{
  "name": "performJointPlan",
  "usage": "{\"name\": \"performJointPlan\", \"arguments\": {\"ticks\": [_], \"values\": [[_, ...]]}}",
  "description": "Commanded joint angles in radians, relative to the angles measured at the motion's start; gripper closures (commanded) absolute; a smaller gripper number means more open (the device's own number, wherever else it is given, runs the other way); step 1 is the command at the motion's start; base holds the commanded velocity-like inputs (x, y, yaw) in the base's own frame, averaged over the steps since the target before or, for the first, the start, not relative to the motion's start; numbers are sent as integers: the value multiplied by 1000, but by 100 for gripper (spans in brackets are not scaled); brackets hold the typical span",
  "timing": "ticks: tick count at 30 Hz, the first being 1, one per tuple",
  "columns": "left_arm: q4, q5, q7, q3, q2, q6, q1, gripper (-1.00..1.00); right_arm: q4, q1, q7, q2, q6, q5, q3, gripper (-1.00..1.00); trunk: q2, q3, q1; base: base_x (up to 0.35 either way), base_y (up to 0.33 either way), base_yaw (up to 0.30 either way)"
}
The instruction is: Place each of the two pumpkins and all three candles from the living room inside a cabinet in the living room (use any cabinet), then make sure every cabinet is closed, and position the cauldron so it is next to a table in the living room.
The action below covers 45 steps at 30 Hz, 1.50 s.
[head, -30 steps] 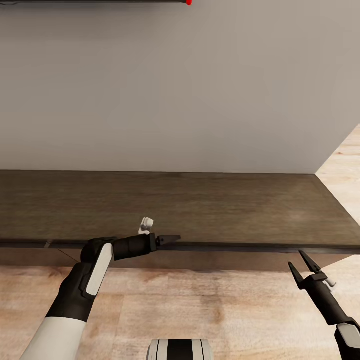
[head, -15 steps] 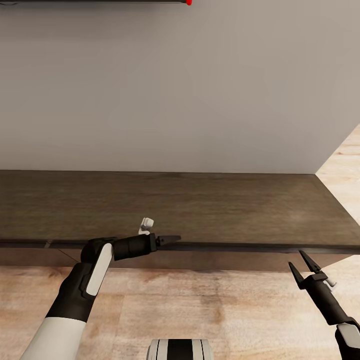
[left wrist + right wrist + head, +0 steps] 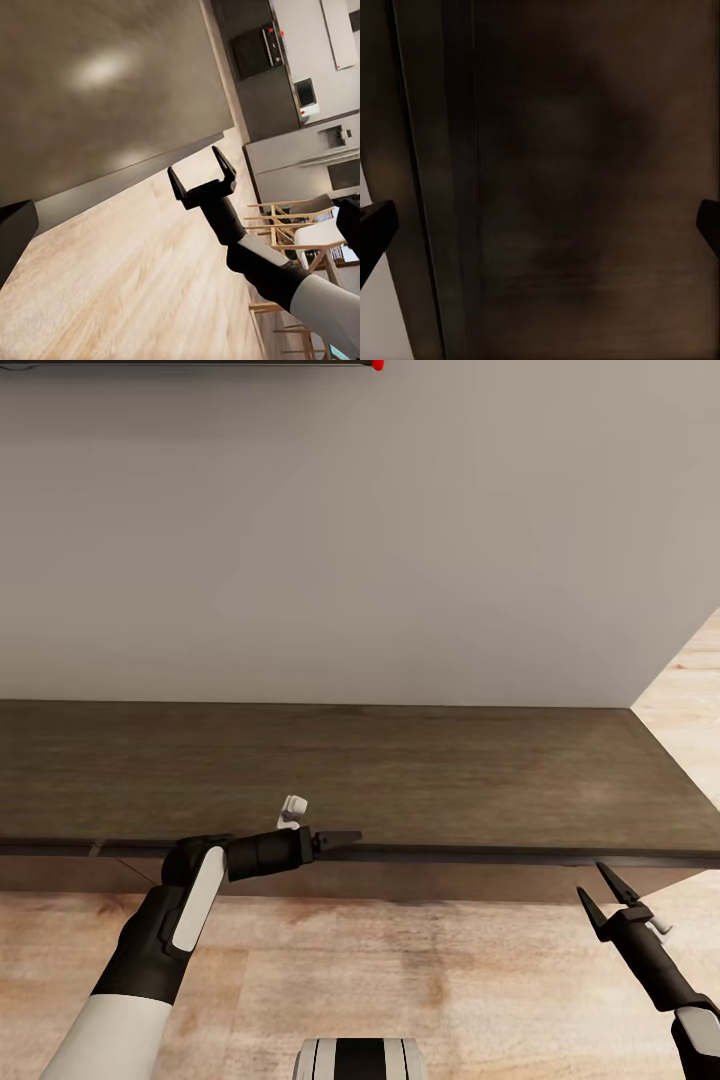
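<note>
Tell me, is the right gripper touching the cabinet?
Apart. In the left wrist view the right gripper hangs open with floor showing between its fingertips and the cabinet edge.

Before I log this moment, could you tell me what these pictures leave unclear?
- Left gripper, head view: seen side-on against the cabinet edge, so open or shut is unclear.
- Cabinet front, head view: it shows only as a thin, foreshortened strip.
- Right wrist view: a dark, blurred close-up of wood.
- Right gripper: its arm is cut off by the head view's edge.
</note>
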Motion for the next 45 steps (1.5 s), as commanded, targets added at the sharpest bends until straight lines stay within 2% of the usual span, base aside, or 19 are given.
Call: {"name": "performJointPlan", "arguments": {"ticks": [1,18,45], "values": [[0,-2,-4,1,0,4,0,-100,1,-1,1,0,7,-3,-2,-100,0,-1,0,0,0,0],[1,-2,-2,1,0,1,0,-100,1,-1,-2,-2,8,-4,-21,-100,0,-1,0,0,0,0],[1,-2,-4,1,0,-1,0,-100,1,-1,3,-5,11,-5,-22,-100,0,-1,0,11,9,0]]}}
